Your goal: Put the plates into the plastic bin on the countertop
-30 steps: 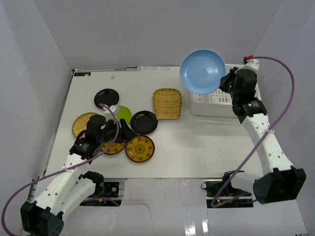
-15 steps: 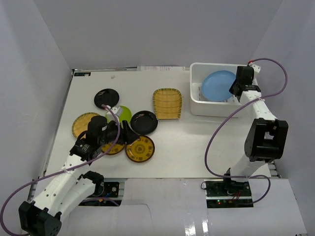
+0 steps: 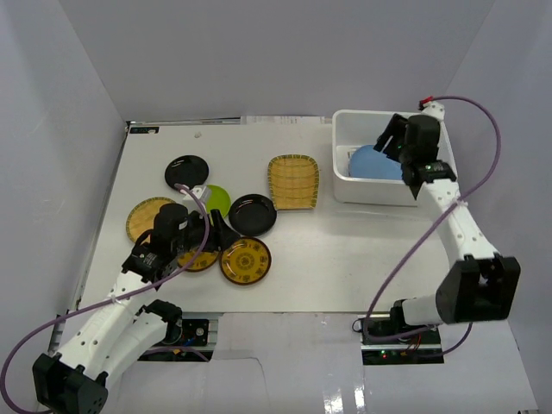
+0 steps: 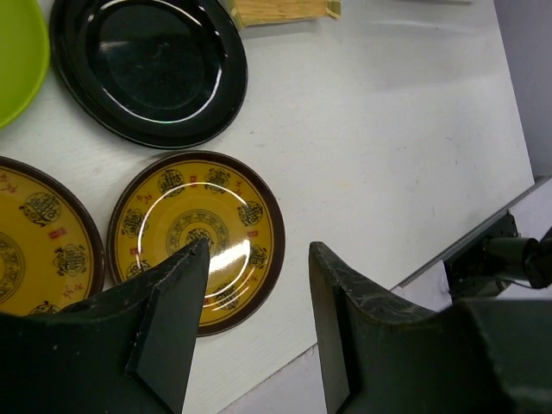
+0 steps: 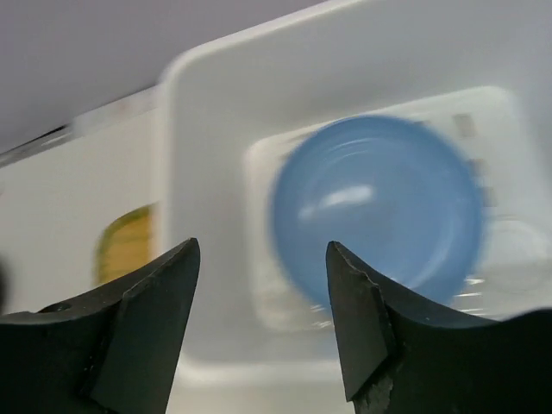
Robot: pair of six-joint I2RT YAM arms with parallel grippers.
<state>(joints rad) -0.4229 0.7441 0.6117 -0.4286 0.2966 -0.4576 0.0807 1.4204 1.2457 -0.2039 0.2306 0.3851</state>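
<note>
The light blue plate (image 3: 369, 162) (image 5: 379, 207) lies inside the white plastic bin (image 3: 366, 191) (image 5: 224, 69) at the back right of the countertop (image 3: 345, 250). My right gripper (image 3: 390, 138) (image 5: 263, 246) hangs open just above it, apart from it. On the left lie two black plates (image 3: 186, 170) (image 3: 252, 214), a lime green plate (image 3: 216, 200), two yellow patterned plates (image 3: 245, 260) (image 3: 147, 216) (image 3: 200, 259) and two bamboo plates (image 3: 293, 181). My left gripper (image 3: 222, 235) (image 4: 259, 250) is open over the right edge of a yellow plate (image 4: 194, 228), holding nothing.
Pale grey walls close in the countertop on three sides. The near table edge (image 4: 431, 259) runs some way from my left gripper. A purple cable (image 3: 194, 250) trails along the left arm over the plates.
My right gripper carried the light blue plate down into the bin, then opened and let it go. The left arm has hardly moved.
</note>
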